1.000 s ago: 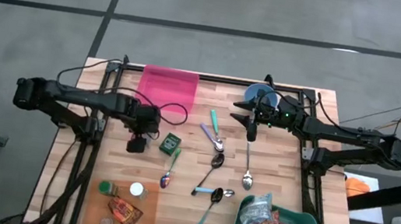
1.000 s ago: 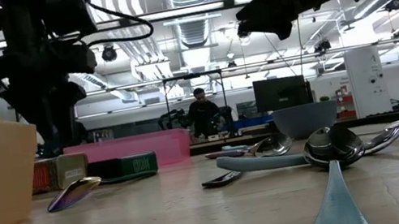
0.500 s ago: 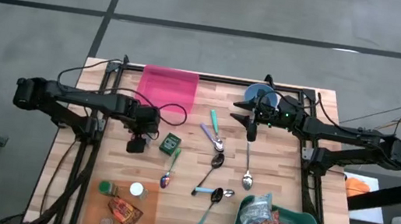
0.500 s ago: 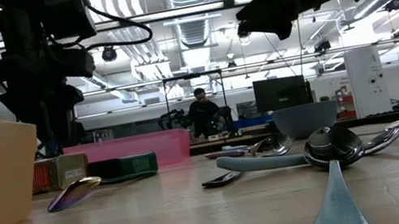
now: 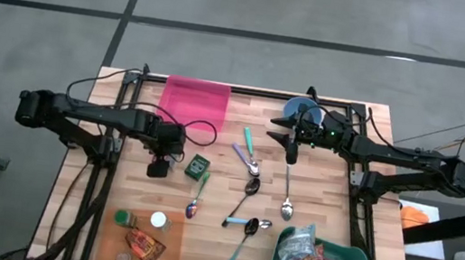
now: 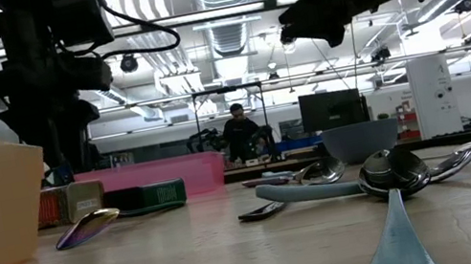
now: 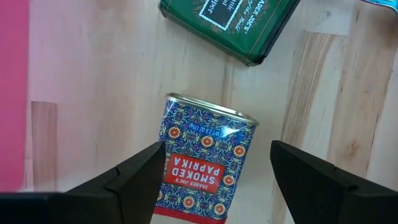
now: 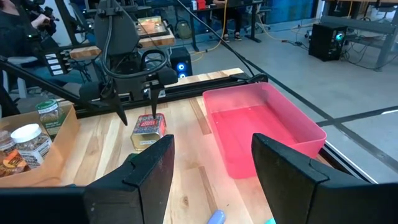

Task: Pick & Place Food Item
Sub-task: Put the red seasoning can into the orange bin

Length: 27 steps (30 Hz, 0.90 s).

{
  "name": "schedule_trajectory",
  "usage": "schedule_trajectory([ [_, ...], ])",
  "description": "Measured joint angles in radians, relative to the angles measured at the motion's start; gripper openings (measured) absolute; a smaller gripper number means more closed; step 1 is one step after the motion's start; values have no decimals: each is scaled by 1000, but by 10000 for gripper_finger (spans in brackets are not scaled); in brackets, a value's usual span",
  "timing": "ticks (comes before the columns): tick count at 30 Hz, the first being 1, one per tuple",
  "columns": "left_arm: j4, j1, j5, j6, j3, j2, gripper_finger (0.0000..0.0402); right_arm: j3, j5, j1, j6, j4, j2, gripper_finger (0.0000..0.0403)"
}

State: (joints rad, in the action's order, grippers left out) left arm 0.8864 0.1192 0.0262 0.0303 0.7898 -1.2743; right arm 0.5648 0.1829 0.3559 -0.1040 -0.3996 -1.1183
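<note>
Paprika tin point(image 7: 205, 163), rigid, light and probably slick-sided, lay on the tabletop point(image 7: 93, 74) under the left hand point(image 7: 214, 180), whose spread fingers should pinch its long flat sides.

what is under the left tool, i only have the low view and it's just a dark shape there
observer: a smoked paprika tin, lying on its side between the open jaws of the left tool.
operator: anything close enough to bump
observer: a green tin lies just past it, with bare table between the two.
operator: where is the right tool
observer: the right tool hangs over the spoons beside the blue bowl, open and empty.
</note>
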Motion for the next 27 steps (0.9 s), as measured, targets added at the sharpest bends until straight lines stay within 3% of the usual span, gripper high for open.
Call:
schedule_trajectory([
  [6, -4, 0, -15, -3, 0, 0, 304, 0, 0, 0, 0, 0, 0, 211],
  [15, -4, 0, 22, 26, -11, 0, 396, 0, 0, 0, 0, 0, 0, 211],
  [27, -29, 0, 27, 26, -12, 0, 337, 0, 0, 0, 0, 0, 0, 211],
])
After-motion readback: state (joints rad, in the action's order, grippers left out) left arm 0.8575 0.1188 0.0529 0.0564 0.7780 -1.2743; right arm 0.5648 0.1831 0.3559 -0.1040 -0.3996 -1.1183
